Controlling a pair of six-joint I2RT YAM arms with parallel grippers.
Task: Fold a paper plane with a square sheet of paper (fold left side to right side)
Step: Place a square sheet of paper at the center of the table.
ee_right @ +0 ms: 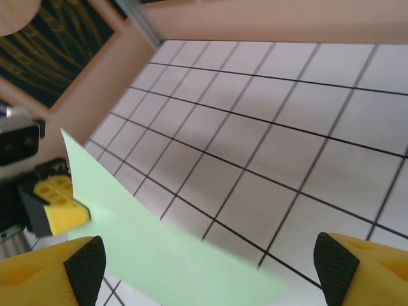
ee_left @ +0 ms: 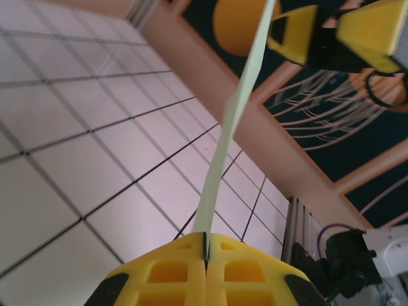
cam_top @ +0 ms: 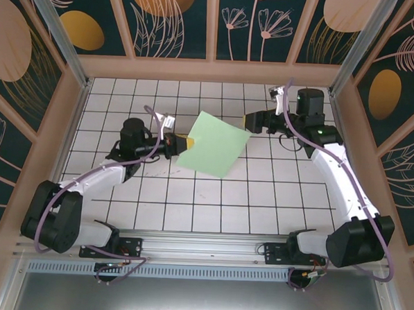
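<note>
Above the white tiled table point(cam_top: 191, 196), my left gripper point(ee_left: 205, 247) is clamped tight on the left edge of the green square sheet of paper point(cam_top: 214, 145), holding it lifted and tilted, I judge so that side can swing over rightward. My right gripper point(cam_top: 249, 121) stands wide at the far right corner, gripping nothing.

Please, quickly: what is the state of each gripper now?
Left gripper: jaws closed on the square sheet of paper.
Right gripper: jaws open, holding nothing.
</note>
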